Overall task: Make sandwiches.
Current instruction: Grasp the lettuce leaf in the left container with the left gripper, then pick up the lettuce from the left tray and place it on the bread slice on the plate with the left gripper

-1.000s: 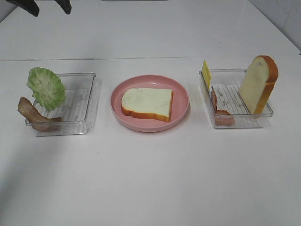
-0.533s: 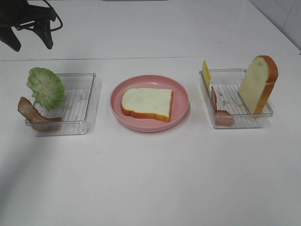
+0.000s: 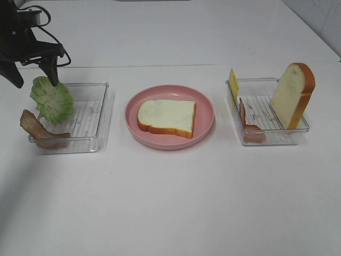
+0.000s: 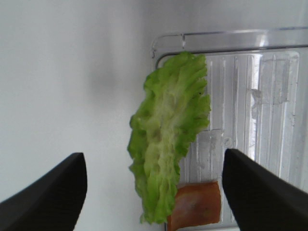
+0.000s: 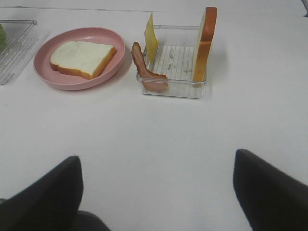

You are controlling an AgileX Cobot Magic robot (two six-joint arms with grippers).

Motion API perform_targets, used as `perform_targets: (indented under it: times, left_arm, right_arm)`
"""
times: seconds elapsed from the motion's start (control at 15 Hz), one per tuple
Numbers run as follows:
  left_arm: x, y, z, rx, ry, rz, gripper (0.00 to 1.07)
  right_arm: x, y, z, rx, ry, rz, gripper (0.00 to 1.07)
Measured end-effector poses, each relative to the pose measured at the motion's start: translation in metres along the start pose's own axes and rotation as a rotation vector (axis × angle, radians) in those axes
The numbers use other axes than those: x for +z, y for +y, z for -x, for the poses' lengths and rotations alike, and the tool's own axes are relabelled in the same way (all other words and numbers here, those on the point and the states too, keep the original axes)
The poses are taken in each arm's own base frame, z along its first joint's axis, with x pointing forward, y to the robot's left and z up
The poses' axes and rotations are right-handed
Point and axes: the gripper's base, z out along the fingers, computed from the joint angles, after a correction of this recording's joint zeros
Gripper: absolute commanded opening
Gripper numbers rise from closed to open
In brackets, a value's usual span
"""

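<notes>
The left gripper (image 3: 36,79), jaws wide and empty, hovers above the lettuce leaf (image 3: 52,100), which stands on edge at the 9 o'clock rim of its tray (image 3: 101,114). It should straddle the leaf's thin faces and pinch near the top, clear of the bacon (image 3: 37,130).

The left arm (image 3: 18,40) hangs at the far left of the high view, its left gripper (image 3: 36,82) pointing down with jaws spread wide and empty, while the right gripper (image 5: 156,192), seen only from its wrist, likewise gapes, holding nothing.

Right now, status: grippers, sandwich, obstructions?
Left gripper open, over lettuce. Right gripper open, empty. One bread slice on pink plate, nothing stacked. Nothing in way.
</notes>
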Motion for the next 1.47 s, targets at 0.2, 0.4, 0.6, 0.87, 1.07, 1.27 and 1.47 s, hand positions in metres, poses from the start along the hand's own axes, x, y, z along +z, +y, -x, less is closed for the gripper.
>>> perform_targets:
  times: [0.2,0.4,0.6,0.87,1.07,1.27,1.47]
  left_arm:
    - [0.016,0.001,-0.001,-0.003,0.033,0.003,0.71]
    - [0.020,0.002,-0.001,-0.003,0.040,0.004,0.54]
    - [0.020,0.002,-0.001,-0.003,0.040,0.004,0.23]
    - [0.020,0.001,0.000,-0.002,0.032,0.004,0.10]
    - [0.020,0.001,0.000,-0.003,0.031,0.003,0.00]
    - [0.020,0.000,0.000,-0.006,0.032,-0.006,0.00]
    - [0.019,-0.002,0.000,-0.013,0.032,-0.026,0.00]
  right_arm:
    - [0.000,0.000,0.000,0.000,0.000,0.000,0.81]
    - [0.000,0.000,0.000,0.000,0.000,0.000,0.81]
    - [0.000,0.000,0.000,0.000,0.000,0.000,0.81]
    - [0.000,0.000,0.000,0.000,0.000,0.000,0.81]
    - [0.000,0.000,0.000,0.000,0.000,0.000,0.81]
    - [0.000,0.000,0.000,0.000,0.000,0.000,0.81]
    - [0.000,0.000,0.000,0.000,0.000,0.000,0.81]
